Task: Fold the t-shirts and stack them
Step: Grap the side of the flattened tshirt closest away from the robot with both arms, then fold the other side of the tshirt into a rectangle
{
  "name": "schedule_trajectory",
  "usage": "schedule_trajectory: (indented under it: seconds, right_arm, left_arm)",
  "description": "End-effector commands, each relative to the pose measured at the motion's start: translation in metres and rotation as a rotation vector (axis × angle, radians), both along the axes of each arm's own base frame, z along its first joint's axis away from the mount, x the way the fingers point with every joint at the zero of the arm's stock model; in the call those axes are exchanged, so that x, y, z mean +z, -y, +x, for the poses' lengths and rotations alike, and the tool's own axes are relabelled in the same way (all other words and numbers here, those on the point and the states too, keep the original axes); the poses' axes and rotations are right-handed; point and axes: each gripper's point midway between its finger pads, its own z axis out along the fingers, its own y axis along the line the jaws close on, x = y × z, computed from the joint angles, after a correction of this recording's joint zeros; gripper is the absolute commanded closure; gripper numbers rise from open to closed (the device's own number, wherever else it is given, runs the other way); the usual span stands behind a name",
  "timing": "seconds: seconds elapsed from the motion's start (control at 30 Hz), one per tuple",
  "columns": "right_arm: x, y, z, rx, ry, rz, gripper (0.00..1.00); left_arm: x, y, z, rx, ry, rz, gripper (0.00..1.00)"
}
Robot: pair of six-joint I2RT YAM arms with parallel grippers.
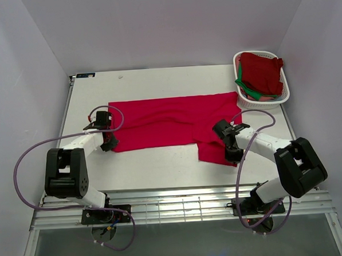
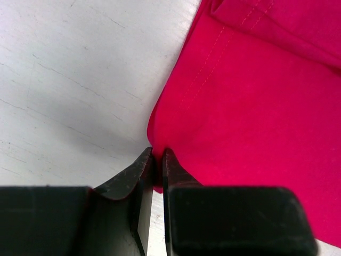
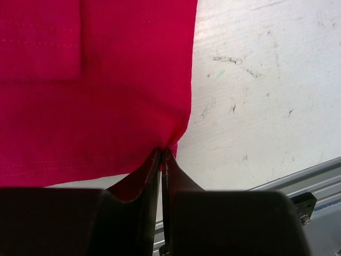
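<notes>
While left end effector (image 2: 158,154) and right end effector (image 3: 162,152) pinch shirt (image 1: 171,122) corners, the fold is unfinished; shirts (image 1: 262,71) in basket (image 1: 243,103) wait, none stacked.

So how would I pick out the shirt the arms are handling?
Across the middle of the white table lies a crimson cloth t-shirt, the left gripper and right gripper at its near corners. Unlike the dark red and green shirts heaped in the white slotted plastic basket, it lies spread flat.
</notes>
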Motion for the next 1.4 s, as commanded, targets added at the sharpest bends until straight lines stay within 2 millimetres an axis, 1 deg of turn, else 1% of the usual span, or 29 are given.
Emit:
schedule_trajectory:
  seconds: [0.0,0.07,0.13,0.17,0.23,0.27,0.33,0.37,0.4,0.47,0.5,0.57,0.6,0.63,0.67,0.7,0.73,0.8,0.83,0.87,0.9,0.93,0.97,1.0,1.17,1.2,1.3,1.33,1.37]
  right_arm:
    - [0.008,0.003,0.020,-0.007,0.029,-0.030,0.92]
    - [0.020,0.001,0.037,-0.003,0.060,-0.027,0.92]
    - [0.025,0.003,0.046,0.000,0.059,-0.038,0.92]
    - [0.034,0.000,0.058,0.000,0.087,-0.029,0.92]
    - [0.039,0.002,0.069,-0.007,0.093,-0.029,0.92]
    - [0.048,0.000,0.080,0.003,0.114,-0.021,0.92]
    - [0.051,0.002,0.092,0.003,0.113,-0.022,0.92]
    - [0.054,0.002,0.098,0.018,0.112,-0.024,0.92]
    - [0.060,0.000,0.110,0.018,0.125,-0.019,0.92]
    - [0.064,0.002,0.122,0.033,0.120,-0.026,0.92]
    - [0.068,-0.001,0.135,0.035,0.129,-0.021,0.92]
    - [0.070,0.001,0.146,0.040,0.119,-0.029,0.92]
    - [0.065,0.001,0.152,0.054,0.099,-0.039,0.92]
    - [0.073,0.000,0.166,0.053,0.125,-0.032,0.92]
    - [0.074,0.000,0.171,0.058,0.119,-0.033,0.92]
    - [0.067,0.000,0.175,0.067,0.093,-0.040,0.92]
    - [0.076,-0.002,0.189,0.063,0.121,-0.030,0.92]
    - [0.070,0.000,0.197,0.064,0.099,-0.037,0.92]
    - [0.070,0.002,0.202,0.066,0.096,-0.038,0.92]
    - [0.077,-0.001,0.212,0.065,0.116,-0.026,0.92]
    - [0.071,0.000,0.214,0.066,0.095,-0.030,0.92]
    - [0.073,0.002,0.219,0.062,0.099,-0.028,0.92]
    - [0.079,0.000,0.226,0.064,0.115,-0.022,0.92]
    - [0.076,0.000,0.230,0.066,0.109,-0.023,0.92]
    - [0.084,0.004,0.247,0.066,0.124,-0.018,0.92]
    - [0.091,0.003,0.254,0.067,0.145,-0.011,0.92]
    - [0.091,0.006,0.261,0.063,0.139,-0.012,0.92]
    - [0.097,0.007,0.267,0.059,0.156,-0.006,0.92]
    - [0.095,0.007,0.268,0.061,0.147,-0.006,0.92]
  left_arm:
    - [0.011,0.000,0.013,-0.010,0.018,0.008,0.79]
    - [0.020,0.000,0.022,-0.008,0.037,0.007,0.79]
    - [0.030,0.002,0.034,-0.013,0.062,0.002,0.80]
    - [0.030,0.003,0.035,-0.015,0.054,-0.003,0.80]
    - [0.033,0.004,0.042,-0.015,0.059,-0.005,0.80]
    - [0.036,0.005,0.048,-0.017,0.057,-0.009,0.80]
    - [0.036,0.006,0.052,-0.018,0.049,-0.016,0.80]
    - [0.042,0.008,0.059,-0.022,0.062,-0.027,0.80]
    - [0.040,0.007,0.062,-0.015,0.055,-0.028,0.80]
    - [0.040,0.006,0.066,-0.010,0.049,-0.033,0.80]
    - [0.040,0.005,0.073,-0.006,0.047,-0.043,0.80]
    - [0.038,0.004,0.077,-0.001,0.033,-0.053,0.80]
    - [0.043,0.002,0.084,0.004,0.045,-0.062,0.80]
    - [0.037,0.001,0.085,0.006,0.022,-0.066,0.80]
    - [0.037,0.000,0.087,0.009,0.020,-0.070,0.80]
    - [0.036,-0.002,0.089,0.016,0.017,-0.076,0.80]
    - [0.040,-0.002,0.095,0.015,0.029,-0.084,0.81]
    - [0.037,-0.004,0.099,0.017,0.018,-0.088,0.80]
    - [0.041,-0.002,0.105,0.010,0.028,-0.095,0.80]
    - [0.038,-0.001,0.107,0.007,0.019,-0.099,0.80]
    - [0.039,-0.009,0.110,0.024,0.022,-0.101,0.81]
    - [0.039,-0.014,0.113,0.035,0.024,-0.106,0.81]
    - [0.041,-0.013,0.118,0.030,0.028,-0.114,0.81]
    - [0.042,-0.014,0.120,0.029,0.030,-0.119,0.81]
    - [0.055,-0.005,0.140,-0.007,0.059,-0.174,0.81]
    - [0.051,-0.005,0.142,-0.007,0.050,-0.179,0.81]
    - [0.051,-0.003,0.149,-0.016,0.047,-0.192,0.81]
    - [0.045,-0.003,0.149,-0.015,0.027,-0.197,0.82]
    - [0.044,-0.003,0.151,-0.015,0.027,-0.199,0.82]
